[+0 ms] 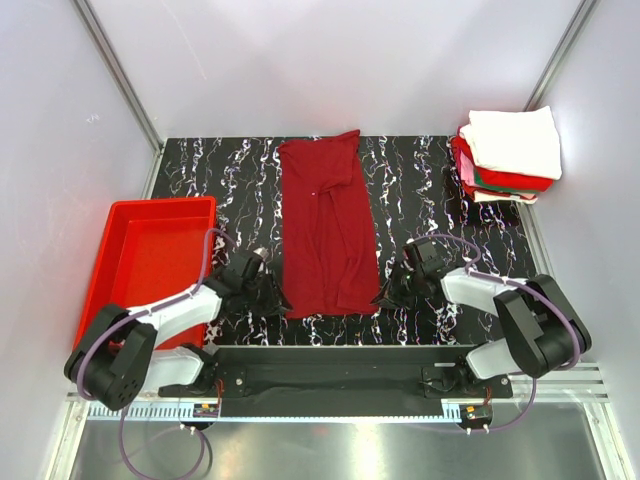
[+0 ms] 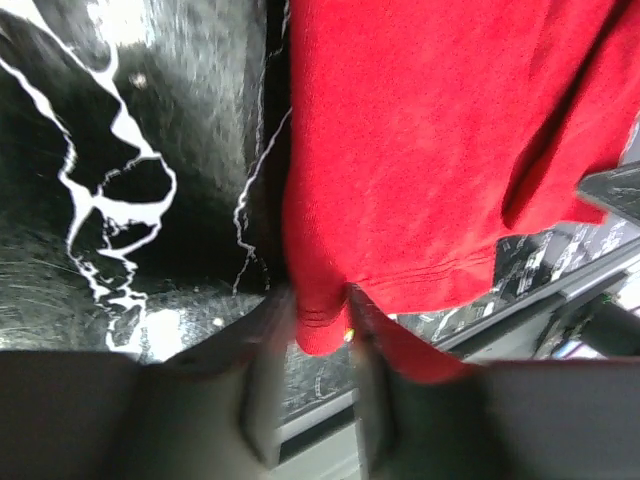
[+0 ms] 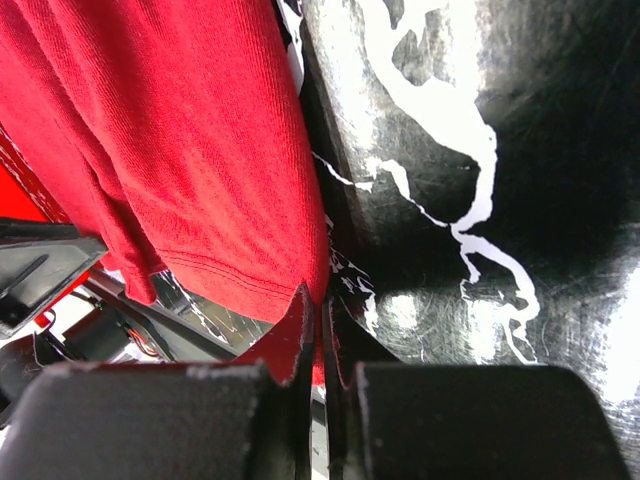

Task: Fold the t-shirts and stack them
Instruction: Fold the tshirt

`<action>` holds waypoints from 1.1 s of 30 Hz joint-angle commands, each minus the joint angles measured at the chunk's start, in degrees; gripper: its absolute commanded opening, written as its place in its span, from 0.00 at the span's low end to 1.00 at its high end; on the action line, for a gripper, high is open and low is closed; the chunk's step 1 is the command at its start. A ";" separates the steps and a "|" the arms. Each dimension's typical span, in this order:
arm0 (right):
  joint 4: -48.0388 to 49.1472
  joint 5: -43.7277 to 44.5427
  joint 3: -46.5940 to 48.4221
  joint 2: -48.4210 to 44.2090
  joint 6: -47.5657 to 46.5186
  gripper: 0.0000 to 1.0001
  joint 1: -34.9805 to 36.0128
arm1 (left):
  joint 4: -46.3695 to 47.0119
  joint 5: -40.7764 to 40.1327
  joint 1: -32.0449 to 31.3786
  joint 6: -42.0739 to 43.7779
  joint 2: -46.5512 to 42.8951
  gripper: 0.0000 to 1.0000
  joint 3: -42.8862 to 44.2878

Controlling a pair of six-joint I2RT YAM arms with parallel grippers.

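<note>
Black marbled tabletop | dark maroon-red cotton t-shirt lies flat, likely light, limp | right gripper pinches its near-right hem corner | left gripper straddles its near-left corner, pinch unclear

I find the maroon-red tee flat on the surface, folded lengthwise into a long strip, sleeve end far, hem near. The folded tees sit stacked at the far right corner, white on top, green and red beneath.

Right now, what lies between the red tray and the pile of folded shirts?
The dark red t-shirt, spread in a long strip on the black marbled table, as the top view shows.
</note>
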 commanded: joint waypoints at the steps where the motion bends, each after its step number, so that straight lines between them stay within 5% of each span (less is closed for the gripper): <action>1: -3.48 3.91 -1.72 -0.96 -0.60 0.00 0.80 | 0.04 -2.61 -1.09 0.77 1.15 0.23 -2.84; 4: -4.88 3.91 -2.25 -2.89 -0.60 0.00 0.80 | -0.66 -1.90 -1.26 1.12 0.28 0.00 -2.94; 15: -27.01 5.93 -2.08 -27.92 3.62 0.00 4.93 | -16.28 -4.62 -11.02 -6.70 -20.52 0.00 -1.27; 19: -31.07 7.07 1.87 -33.04 4.41 0.00 5.02 | -21.66 -6.29 -11.11 -5.13 -22.76 0.02 5.47; 26: -31.69 10.23 17.32 -19.54 -3.92 0.00 4.93 | -22.64 -6.82 -8.48 3.48 -8.90 0.02 18.75; 33: -30.81 10.60 32.89 -2.30 -11.93 0.00 0.81 | -22.46 -2.26 1.35 10.33 4.04 0.01 32.01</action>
